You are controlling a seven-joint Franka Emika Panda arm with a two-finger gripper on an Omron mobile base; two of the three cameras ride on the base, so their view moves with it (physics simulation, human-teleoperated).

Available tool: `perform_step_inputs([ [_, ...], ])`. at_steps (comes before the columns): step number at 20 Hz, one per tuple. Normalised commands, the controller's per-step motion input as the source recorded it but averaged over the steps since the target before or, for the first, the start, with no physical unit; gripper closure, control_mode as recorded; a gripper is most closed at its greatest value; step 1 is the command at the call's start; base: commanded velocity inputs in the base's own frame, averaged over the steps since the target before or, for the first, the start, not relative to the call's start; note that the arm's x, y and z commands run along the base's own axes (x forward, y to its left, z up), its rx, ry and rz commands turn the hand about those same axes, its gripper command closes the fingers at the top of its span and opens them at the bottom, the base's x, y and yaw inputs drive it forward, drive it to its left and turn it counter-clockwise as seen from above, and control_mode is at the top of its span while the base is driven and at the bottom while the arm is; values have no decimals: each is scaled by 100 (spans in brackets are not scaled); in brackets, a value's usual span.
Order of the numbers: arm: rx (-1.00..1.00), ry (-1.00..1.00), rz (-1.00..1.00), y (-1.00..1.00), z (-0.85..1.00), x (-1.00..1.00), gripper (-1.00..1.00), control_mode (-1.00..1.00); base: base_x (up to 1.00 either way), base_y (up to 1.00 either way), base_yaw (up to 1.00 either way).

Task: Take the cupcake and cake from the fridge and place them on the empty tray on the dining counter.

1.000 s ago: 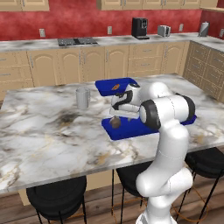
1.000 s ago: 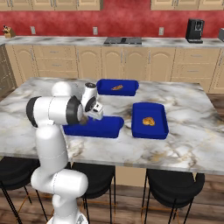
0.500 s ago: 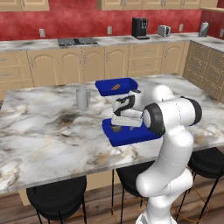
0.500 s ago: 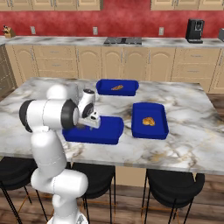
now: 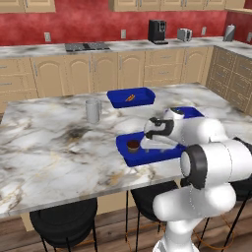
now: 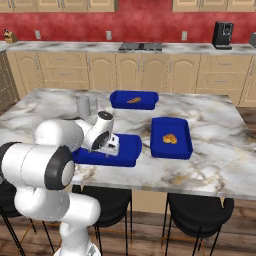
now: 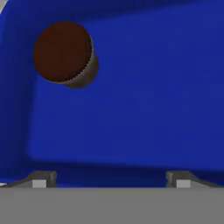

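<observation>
The dark-brown cupcake (image 5: 133, 144) (image 7: 64, 53) stands upright in the left end of the empty blue tray (image 5: 158, 153) (image 6: 129, 146) (image 7: 144, 96) on the marble dining counter (image 5: 49, 147). My gripper (image 5: 149, 143) (image 6: 112, 146) (image 7: 110, 180) hangs low over the tray's middle, just right of the cupcake and apart from it. It is open, its fingertips (image 7: 40, 180) wide apart with bare tray floor between them. In the right base view my arm hides the cupcake. The cake and the fridge are out of view.
A grey cup (image 5: 92, 110) (image 6: 82, 105) stands on the counter left of the tray. Two other blue trays hold orange-brown food: one at the back (image 5: 132, 97) (image 6: 134, 99), one to the right (image 6: 171, 137). Black stools (image 5: 64, 226) sit below the near edge.
My hand has drawn back from the cupcake toward the tray's middle and the arm has folded lower. The cupcake stays where it was in the tray.
</observation>
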Motion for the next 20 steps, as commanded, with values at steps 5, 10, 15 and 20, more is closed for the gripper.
perform_step_inputs([
  [5,0,-2,17,-3,100,-14,-100,-100,0,0,0],
  [10,-1,1,14,0,100,-28,-100,-100,0,0,0],
  [15,-13,3,6,0,100,-85,-100,-100,0,0,0],
  [20,-12,-1,-3,-1,100,-100,-100,-100,0,0,0],
])
